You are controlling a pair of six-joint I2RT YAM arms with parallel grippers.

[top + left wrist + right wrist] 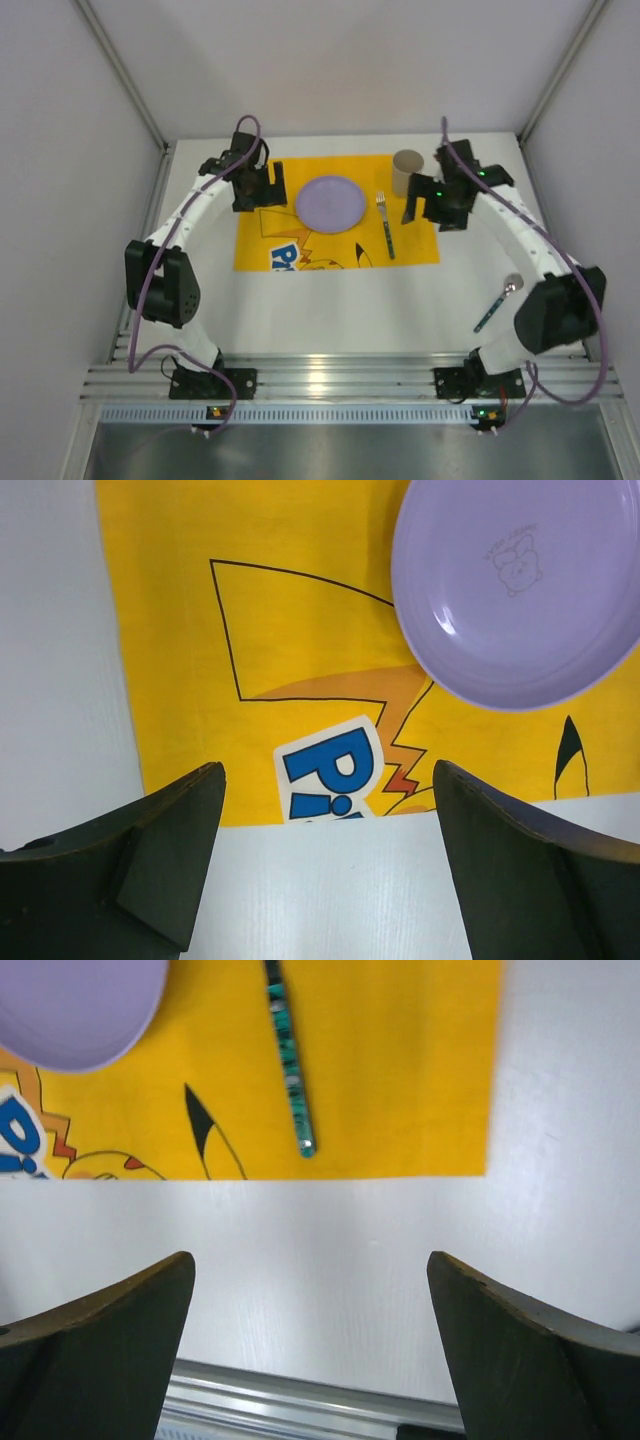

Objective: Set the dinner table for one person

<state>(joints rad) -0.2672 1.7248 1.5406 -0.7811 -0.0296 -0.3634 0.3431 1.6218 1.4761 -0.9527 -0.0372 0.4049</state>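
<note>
While the left gripper (328, 772) and right gripper (310, 1260) are hovering spread and empty over the dinner table (330, 305), the spoon (497, 304) is lying just beside the right arm's elbow (560, 312), probably risking a knock on any reach.

Both arms arch from the near edge toward the far corners. The left gripper (328, 772) and right gripper (308, 1258) hang with jaws spread wide.

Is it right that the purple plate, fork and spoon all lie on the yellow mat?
No. The plate and fork lie on the yellow mat, but the spoon lies off it on the white table; the top external view shows this.
</note>
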